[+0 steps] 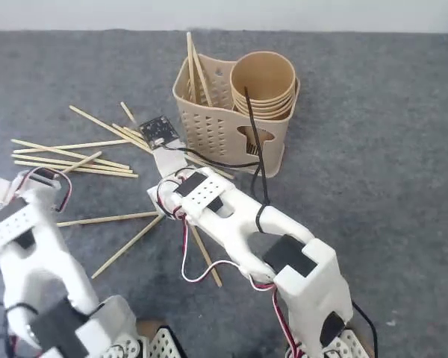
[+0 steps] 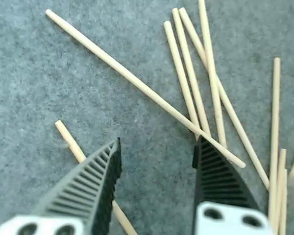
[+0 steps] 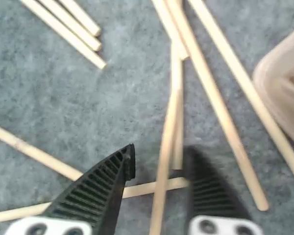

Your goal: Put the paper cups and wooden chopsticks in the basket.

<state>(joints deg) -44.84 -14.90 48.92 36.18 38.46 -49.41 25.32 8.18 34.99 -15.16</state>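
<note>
Wooden chopsticks (image 2: 147,89), pale and slender, lie scattered on grey carpet (image 2: 39,73); left gripper (image 2: 158,142) and right gripper (image 3: 161,149) have fingers apart.

I seem to be running a small robotics lab or maker's corner. The bench (image 1: 381,164) is covered in grey felt-like cloth and backs onto a plain pale wall (image 1: 209,13). The white plastic left arm (image 1: 37,253) and right arm (image 1: 246,224) trail loose wires (image 1: 185,257) beneath a bare circuit board (image 1: 158,130).
</note>
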